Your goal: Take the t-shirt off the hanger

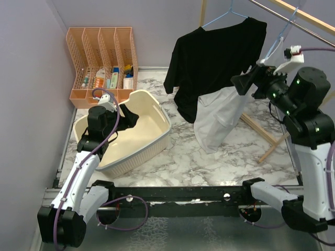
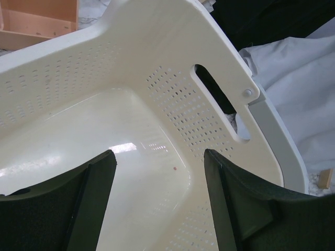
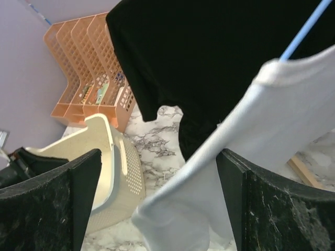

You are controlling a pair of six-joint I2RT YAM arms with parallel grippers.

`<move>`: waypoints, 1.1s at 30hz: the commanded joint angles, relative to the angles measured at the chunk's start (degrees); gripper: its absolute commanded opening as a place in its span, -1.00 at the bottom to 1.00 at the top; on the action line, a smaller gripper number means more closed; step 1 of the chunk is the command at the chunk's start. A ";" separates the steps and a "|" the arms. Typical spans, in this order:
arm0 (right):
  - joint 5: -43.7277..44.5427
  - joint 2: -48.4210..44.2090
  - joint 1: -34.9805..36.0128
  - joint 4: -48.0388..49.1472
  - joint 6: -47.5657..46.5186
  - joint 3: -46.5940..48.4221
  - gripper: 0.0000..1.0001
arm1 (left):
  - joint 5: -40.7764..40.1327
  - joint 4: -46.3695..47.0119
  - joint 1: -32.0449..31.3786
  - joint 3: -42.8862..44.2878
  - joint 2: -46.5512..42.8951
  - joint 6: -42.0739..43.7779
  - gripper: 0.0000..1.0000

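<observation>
A black t-shirt (image 1: 214, 57) hangs on a light blue hanger (image 1: 222, 16) from the rail at the back. Beside it, a white t-shirt (image 1: 220, 117) droops from a second blue hanger (image 1: 276, 42). My right gripper (image 1: 243, 83) is raised at the white shirt's upper edge and stands open. In the right wrist view the white t-shirt (image 3: 246, 157) crosses between its spread fingers (image 3: 272, 209), with the black t-shirt (image 3: 220, 63) behind and the hanger wire (image 3: 306, 29) above. My left gripper (image 1: 128, 117) is open over the cream basket (image 1: 157, 112), holding nothing (image 2: 159, 198).
An orange file organizer (image 1: 102, 57) with small items stands at the back left. A wooden and metal rail (image 1: 309, 18) runs across the upper right. Wooden slats (image 1: 267, 136) lie on the marble table under the right arm. In the left wrist view the basket wall (image 2: 157, 63) fills the frame.
</observation>
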 commanded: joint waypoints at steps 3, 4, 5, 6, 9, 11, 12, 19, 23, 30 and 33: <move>14.61 10.65 -0.22 -7.27 2.59 11.83 0.79 | 1.37 1.46 0.56 -0.44 -0.58 -0.32 0.41; 17.34 11.30 -0.29 -7.66 3.00 12.19 0.78 | 1.35 1.44 0.56 -0.49 -0.66 -0.37 0.41; 19.55 11.53 -0.31 -7.83 3.25 12.10 0.77 | 1.36 1.51 0.55 -0.46 -0.81 -0.33 0.41; 21.86 11.52 -0.24 -7.68 3.36 11.65 0.76 | 1.36 1.52 0.56 -0.52 -0.86 -0.39 0.41; 26.85 10.71 -0.27 -7.49 3.33 9.55 0.64 | 1.62 1.64 0.63 -0.63 -1.02 -0.49 0.41; 28.68 9.72 -0.25 -6.93 3.26 7.86 0.36 | 2.07 1.85 0.60 -0.58 -0.94 -0.67 0.41; 29.48 9.08 -0.31 -6.71 3.28 7.35 0.22 | 2.26 1.91 0.63 -0.62 -0.81 -0.73 0.41; 35.23 6.86 -0.27 -6.79 1.43 7.17 -0.10 | 3.57 2.35 0.71 -0.68 -0.32 -1.37 0.40; 36.93 6.82 -0.25 -6.65 0.29 7.40 -0.20 | 3.70 2.35 0.74 -0.67 -0.31 -1.49 0.39; 37.11 8.04 -0.30 -5.70 -0.44 8.00 -0.76 | 3.63 2.30 0.74 -0.70 -0.48 -1.33 0.37; 37.27 8.43 -0.37 -5.31 -0.85 9.26 -0.98 | 3.65 2.31 0.74 -0.71 -0.48 -1.37 0.36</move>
